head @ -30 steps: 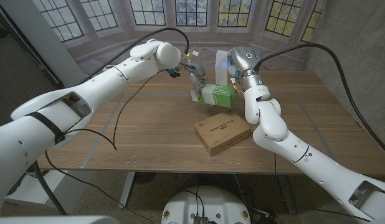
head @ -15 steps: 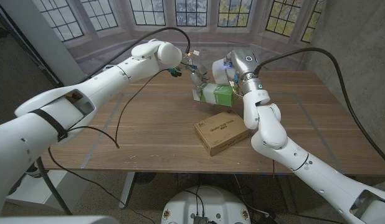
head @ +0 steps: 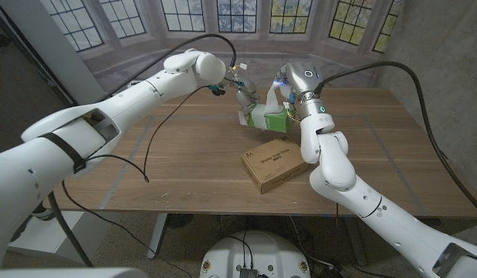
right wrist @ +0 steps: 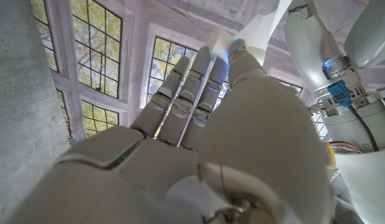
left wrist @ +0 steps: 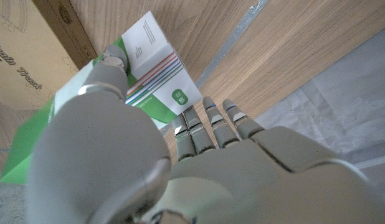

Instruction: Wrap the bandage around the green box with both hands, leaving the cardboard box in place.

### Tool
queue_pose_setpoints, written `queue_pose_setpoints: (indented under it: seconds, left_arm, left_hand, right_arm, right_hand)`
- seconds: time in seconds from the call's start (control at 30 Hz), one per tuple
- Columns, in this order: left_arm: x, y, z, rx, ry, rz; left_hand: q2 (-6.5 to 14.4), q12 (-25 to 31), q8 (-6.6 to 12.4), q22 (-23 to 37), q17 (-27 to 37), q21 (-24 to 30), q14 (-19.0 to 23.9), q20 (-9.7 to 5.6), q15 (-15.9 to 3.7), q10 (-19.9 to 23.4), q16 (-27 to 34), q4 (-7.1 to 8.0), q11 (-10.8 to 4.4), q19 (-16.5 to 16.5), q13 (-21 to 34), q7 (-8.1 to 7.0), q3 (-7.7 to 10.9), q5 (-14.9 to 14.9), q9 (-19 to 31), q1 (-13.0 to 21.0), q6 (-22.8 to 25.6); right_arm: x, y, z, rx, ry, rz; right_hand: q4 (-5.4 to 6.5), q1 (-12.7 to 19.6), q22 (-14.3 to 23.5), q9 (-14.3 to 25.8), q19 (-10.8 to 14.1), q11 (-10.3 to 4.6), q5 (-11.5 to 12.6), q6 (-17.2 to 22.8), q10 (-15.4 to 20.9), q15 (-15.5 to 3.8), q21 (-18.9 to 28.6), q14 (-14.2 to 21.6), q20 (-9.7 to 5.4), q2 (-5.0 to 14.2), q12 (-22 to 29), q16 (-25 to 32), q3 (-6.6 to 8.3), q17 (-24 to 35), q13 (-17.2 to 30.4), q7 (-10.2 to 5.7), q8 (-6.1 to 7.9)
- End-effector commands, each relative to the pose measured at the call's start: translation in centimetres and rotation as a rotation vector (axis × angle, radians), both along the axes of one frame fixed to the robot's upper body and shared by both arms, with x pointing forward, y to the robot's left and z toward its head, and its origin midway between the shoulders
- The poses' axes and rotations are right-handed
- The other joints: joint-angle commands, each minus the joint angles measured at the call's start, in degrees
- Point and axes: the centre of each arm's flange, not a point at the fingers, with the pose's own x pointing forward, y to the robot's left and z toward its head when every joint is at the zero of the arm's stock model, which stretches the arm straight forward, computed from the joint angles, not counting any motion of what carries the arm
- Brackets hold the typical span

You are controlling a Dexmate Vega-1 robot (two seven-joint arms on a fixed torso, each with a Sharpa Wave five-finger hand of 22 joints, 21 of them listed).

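At the table's far middle the left hand (head: 244,97) grips the green box (head: 269,119) to steady it while the right hand (head: 281,86) pinches the white bandage (head: 271,97) taut above it for wrapping, with the cardboard box (head: 275,165) lying just nearer.

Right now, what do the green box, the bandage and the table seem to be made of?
Green box: likely thin printed card, smooth with crisp folded edges. Bandage: white and soft-looking, probably fabric, though too small to be sure. Table: wood or wood veneer, matte with visible grain.
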Motion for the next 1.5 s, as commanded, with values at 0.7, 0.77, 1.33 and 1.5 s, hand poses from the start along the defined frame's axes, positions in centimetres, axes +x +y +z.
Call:
queue_pose_setpoints:
  seconds: [0.7,0.77,1.33,1.5]
  left_arm:
    - [2.7,-1.0,1.6,-0.018,-0.047,0.042]
    - [2.9,-0.8,1.9,-0.031,-0.053,0.051]
    - [3.5,-0.4,3.8,-0.098,-0.106,0.113]
    - [3.4,-0.5,3.8,-0.104,-0.110,0.114]
  left_hand:
    - [7.9,0.3,0.64,0.0,0.2,0.1,0.7,0.07,0.04,0.4,-0.1,0.90,-0.26,0.6,0.4,1.74,2.11,0.4,0.2,-6.0,7.5]
    - [8.0,0.3,0.64,0.0,0.2,0.1,0.7,0.04,0.03,0.4,-0.1,0.94,-0.21,0.6,0.4,1.79,2.14,0.4,0.2,-6.1,7.5]
    - [7.7,0.3,0.72,0.1,0.2,0.2,1.0,0.37,0.15,0.7,-0.1,1.19,0.16,0.8,0.4,2.08,2.09,0.3,0.2,-6.8,7.7]
    - [7.6,0.3,0.71,0.1,0.2,0.2,1.1,0.34,0.16,0.6,-0.1,1.29,0.24,0.9,0.5,2.03,2.06,0.3,0.2,-7.1,7.7]
  right_arm:
    - [-3.6,2.0,-0.7,0.039,0.034,0.049]
    - [-3.6,2.1,-0.7,0.039,0.036,0.051]
    - [-4.6,3.0,-1.2,0.059,0.063,0.095]
    - [-4.8,3.3,-1.5,0.066,0.073,0.108]
  right_hand:
    - [0.05,0.7,0.1,0.2,0.4,-1.36,0.2,0.0,1.9,-4.93,0.2,-0.1,-2.46,0.71,0.4,-0.1,-0.39,0.5,0.7,0.66,-0.12]
    - [0.00,0.7,0.1,0.2,0.4,-1.56,0.2,0.1,1.9,-4.93,0.3,-0.1,-2.44,0.63,0.5,0.0,-0.43,0.5,0.7,0.70,-0.12]
    - [0.00,0.9,0.1,0.2,0.4,-1.39,0.2,0.1,1.9,-4.91,0.3,-0.1,-2.20,0.68,0.4,0.0,-0.49,0.8,0.7,0.97,-0.20]
    - [0.01,0.9,0.1,0.2,0.4,-1.27,0.2,0.0,2.1,-4.91,0.2,-0.1,-2.17,0.69,0.5,0.0,-0.51,0.9,0.7,0.99,-0.25]
